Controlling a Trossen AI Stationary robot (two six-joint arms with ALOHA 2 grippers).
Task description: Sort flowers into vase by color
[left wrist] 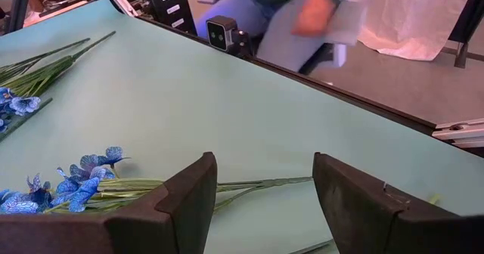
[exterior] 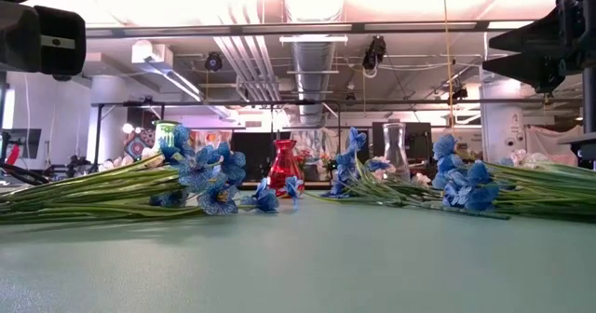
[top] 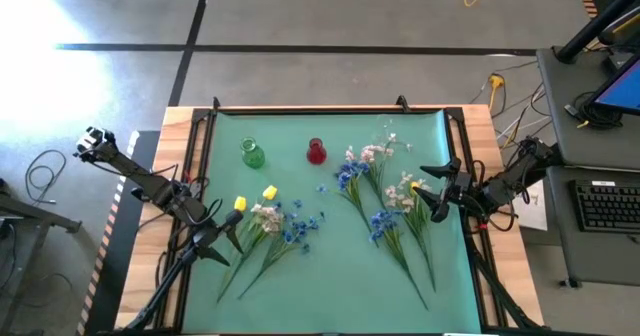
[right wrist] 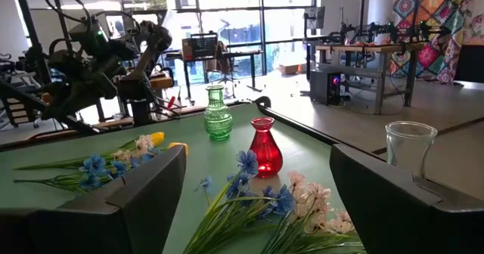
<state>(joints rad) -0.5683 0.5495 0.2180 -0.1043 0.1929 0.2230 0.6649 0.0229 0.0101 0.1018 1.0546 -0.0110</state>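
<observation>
My left gripper (left wrist: 261, 201) hangs half open just above the flower stems (left wrist: 249, 186), lined up to grab one.

No text, label, brand, number or sign can be read on anything in these views, on the table or beyond
</observation>
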